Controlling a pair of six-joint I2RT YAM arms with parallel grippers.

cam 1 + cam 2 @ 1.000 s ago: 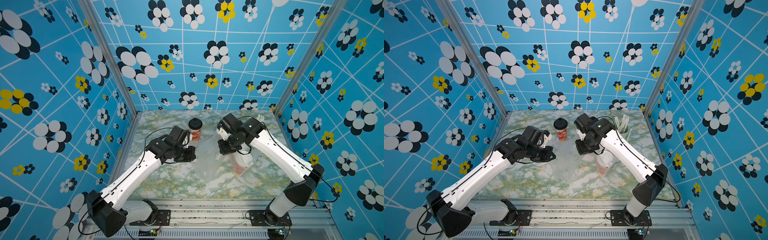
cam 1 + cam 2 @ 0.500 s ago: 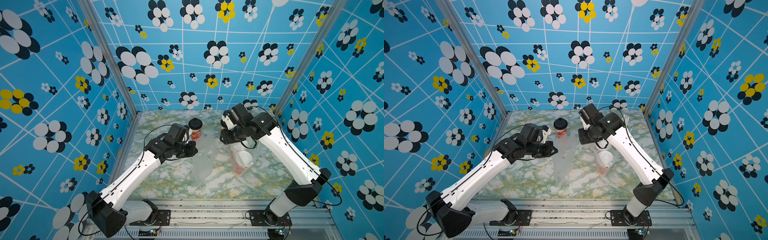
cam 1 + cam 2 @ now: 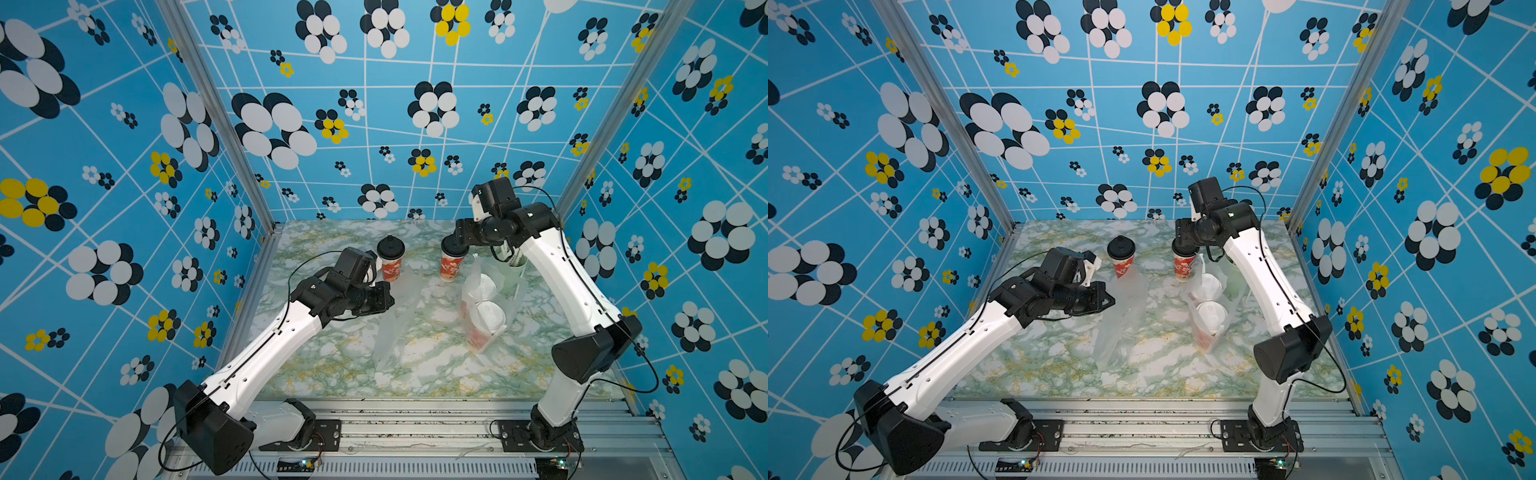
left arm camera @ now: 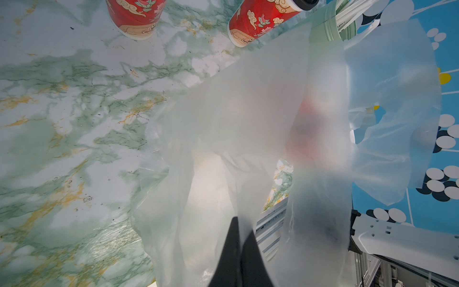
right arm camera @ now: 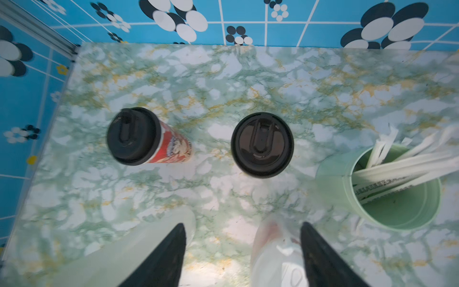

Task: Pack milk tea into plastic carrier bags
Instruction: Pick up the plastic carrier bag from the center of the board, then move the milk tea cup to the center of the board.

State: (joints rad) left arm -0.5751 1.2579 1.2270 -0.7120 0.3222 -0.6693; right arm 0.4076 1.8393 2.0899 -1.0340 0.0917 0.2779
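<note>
left gripper (image 4: 238, 236): its fingers are pressed together. They pinch the top of the empty bag and hold it up.
empty bag (image 3: 397, 320): it hangs from the left gripper's tips, and its bottom rests on the table (image 3: 332, 357). Nothing is in it, and its mouth looks flat, not open.
left cup (image 3: 390, 259): it has a black lid and stands up straight. It is just past the left gripper's tips, beside the empty bag, and not in any bag.
right cup (image 5: 262, 144): it has a black lid and stands up straight. It is under the right gripper, a little ahead of its fingers, and not in any bag.
right gripper (image 5: 243, 225): its fingers are wide apart and hold nothing. It hangs over the right cup and does not touch it.
full bag (image 3: 508, 291): it stands near the right gripper, back toward that arm's base. Two white-lid cups (image 3: 491, 319) are inside.
straw cup (image 5: 330, 184): it is green and sits just beside the right gripper. It is not part of the job.
done: one bag is packed, so the job looks about half done.
left to do: the two black-lid cups must go into the empty bag. Its mouth likely has to open first.
</note>
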